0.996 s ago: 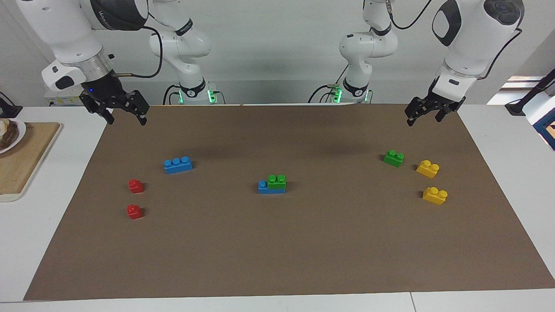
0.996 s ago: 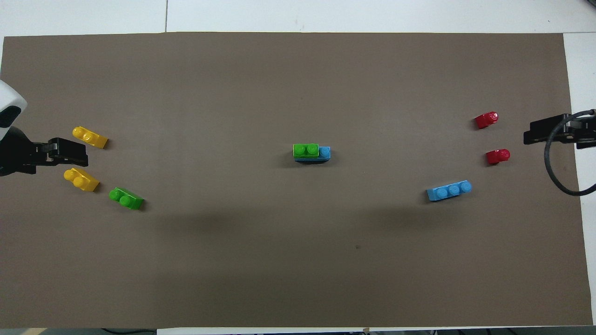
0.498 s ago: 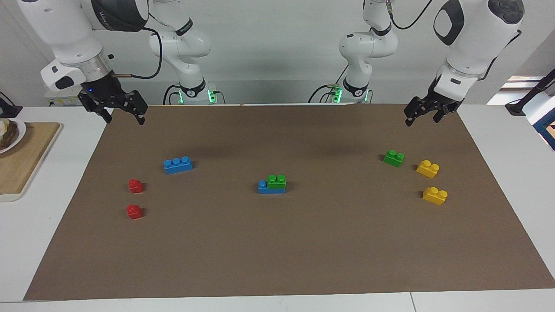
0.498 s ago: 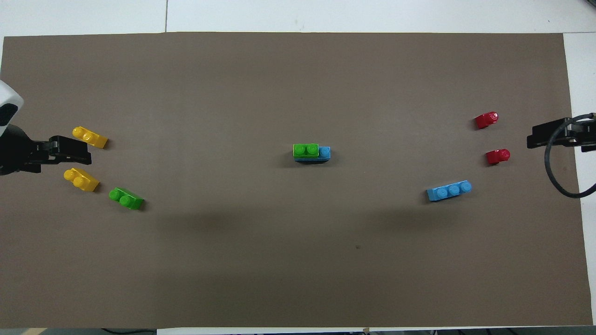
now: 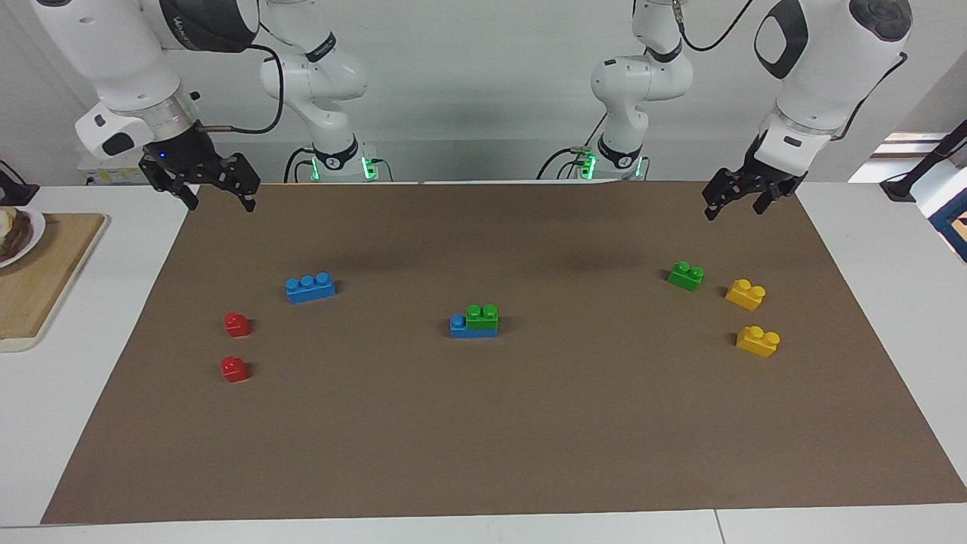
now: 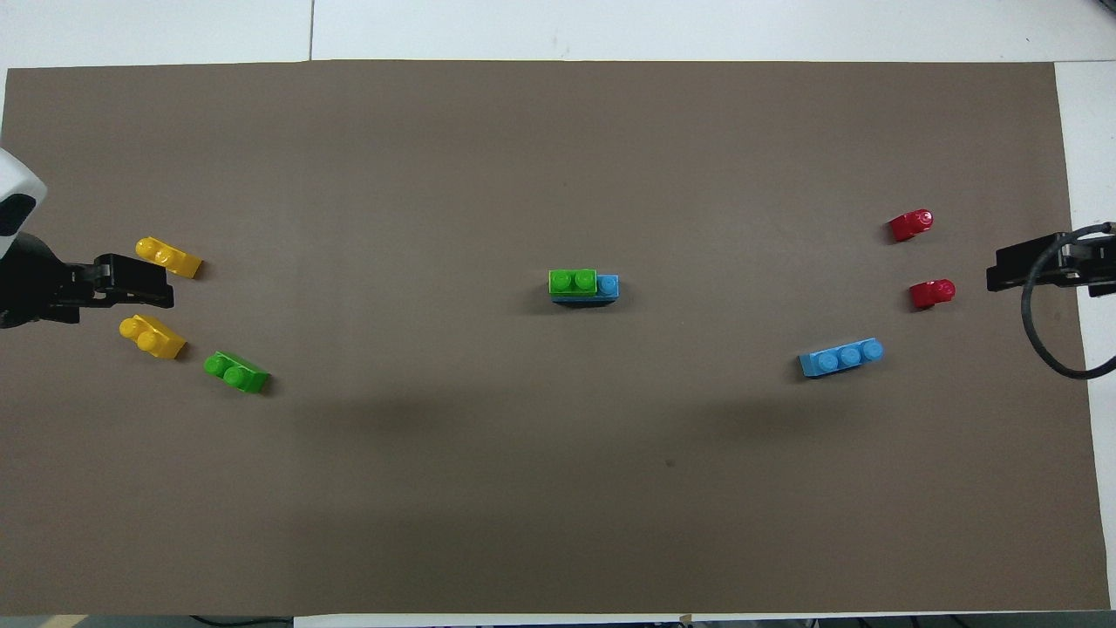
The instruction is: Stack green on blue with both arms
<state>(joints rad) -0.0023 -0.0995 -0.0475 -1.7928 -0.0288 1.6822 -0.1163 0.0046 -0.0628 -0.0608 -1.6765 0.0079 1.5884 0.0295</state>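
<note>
I work in what looks like a robotics lab. Two white jointed arms (image 5: 823,68) are bolted at one end of a white surface (image 5: 869,249), with black cables looping off them and green status lights (image 5: 368,168) glowing at their bases. A plain brown mat (image 5: 483,423) covers most of the surface, and small plastic toy bricks (image 5: 310,288) are spread over it in tidy colour groups. The wall (image 5: 483,91) is bare and pale. A wooden board (image 5: 41,279) lies at the right arm's end of the surface.
</note>
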